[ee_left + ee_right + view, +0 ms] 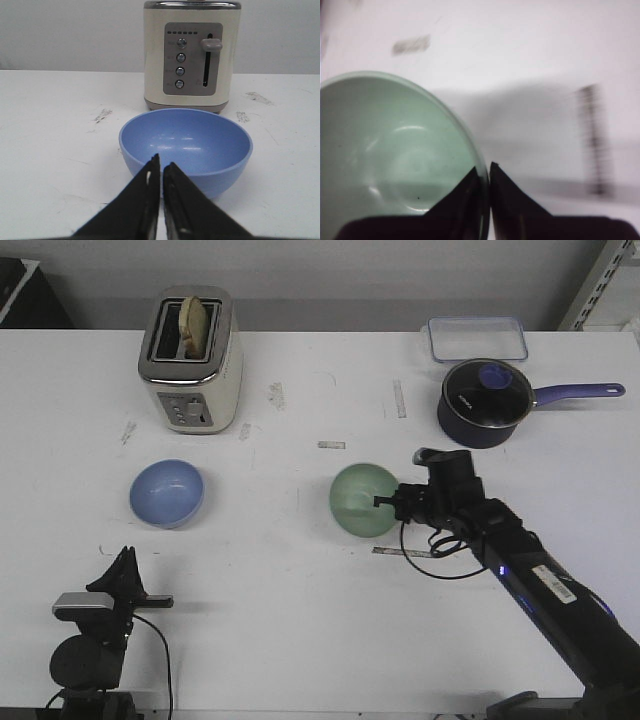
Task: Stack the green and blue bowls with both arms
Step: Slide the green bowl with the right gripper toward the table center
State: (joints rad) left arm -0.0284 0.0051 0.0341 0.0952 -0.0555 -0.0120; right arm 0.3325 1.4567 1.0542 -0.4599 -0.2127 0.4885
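The pale green bowl (362, 500) is at the table's middle, tilted, its rim pinched by my right gripper (388, 503). In the right wrist view one finger lies inside the green bowl (395, 150) and one outside, the gripper (484, 172) shut on the rim. The blue bowl (166, 492) sits upright on the table at the left, in front of the toaster. My left gripper (125, 562) is near the front left edge, short of the blue bowl. In the left wrist view the left gripper (161, 162) is shut and empty, pointing at the blue bowl (186, 145).
A cream toaster (191, 360) with bread in it stands at the back left, also in the left wrist view (189, 55). A dark navy lidded saucepan (487, 402) with a long handle and a clear plastic container (477, 339) are at the back right.
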